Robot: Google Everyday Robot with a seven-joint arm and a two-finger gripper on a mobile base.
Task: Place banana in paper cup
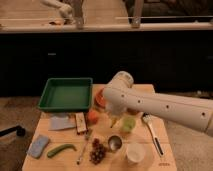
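Camera view, wooden table [67, 163], contents listed from left to right.

- Blue cloth [39, 146]: lying flat at the near left corner.
- Green tray [65, 95]: rectangular, at the far left of the table.
- Grey packet [60, 121]: lying flat just in front of the tray.
- Curved green vegetable [61, 149]: near the front edge, just right of the cloth.
- Brown box [80, 121]: small, touching the packet's right side.
- Thin utensil [84, 147]: lying lengthwise between the vegetable and the grapes.
- Orange fruit [92, 116]: round, just right of the box.
- Dark grapes [97, 151]: a bunch near the front edge.
- Orange bowl [100, 97]: beside the tray's right rim, partly hidden by the arm.
- Gripper [113, 116]: at the end of the arm, pointing down over the middle of the table between the orange fruit and the light-green cup. The wrist hides it, so whether it is parted or closed cannot be told.
- Banana [114, 122]: only a yellow end shows, directly under the gripper. It is well apart from the paper cup.
- Dark metal cup [114, 143]: upright, in front of the gripper.
- Light-green cup [128, 123]: small and upright, just right of the banana.
- Paper cup [135, 152]: white and upright, near the front edge, right of the metal cup.
- Spoon [151, 132]: lying lengthwise with its bowl at the far end.
- White arm [165, 107]: reaching in from the right edge.
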